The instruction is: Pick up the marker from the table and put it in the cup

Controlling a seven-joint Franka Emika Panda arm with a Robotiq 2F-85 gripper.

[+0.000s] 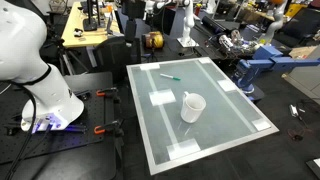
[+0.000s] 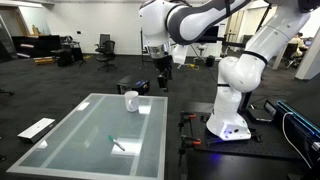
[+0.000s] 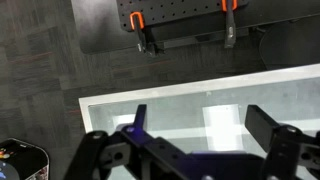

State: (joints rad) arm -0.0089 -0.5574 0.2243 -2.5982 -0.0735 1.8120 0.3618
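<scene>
The green marker point(image 1: 170, 76) lies flat on the pale grey-green table point(image 1: 235, 120) near its far edge; it also shows in an exterior view point(image 2: 118, 145) toward the near side of the table point(image 2: 70, 135). The white cup point(image 1: 192, 106) stands upright near the table's middle, also seen in an exterior view point(image 2: 131, 101) at the far edge. My gripper point(image 2: 163, 81) hangs high above the floor beside the table, well apart from both. In the wrist view the gripper point(image 3: 200, 125) is open and empty, over the table edge and a white tape square point(image 3: 222, 121). Marker and cup are out of the wrist view.
The robot base point(image 2: 228, 125) stands on a black plate with orange clamps point(image 3: 140, 22) beside the table. White tape squares point(image 1: 161, 98) mark the tabletop. A workbench point(image 1: 90, 25) and cluttered lab gear point(image 1: 255, 50) stand behind; a white box point(image 2: 36, 128) lies on the floor.
</scene>
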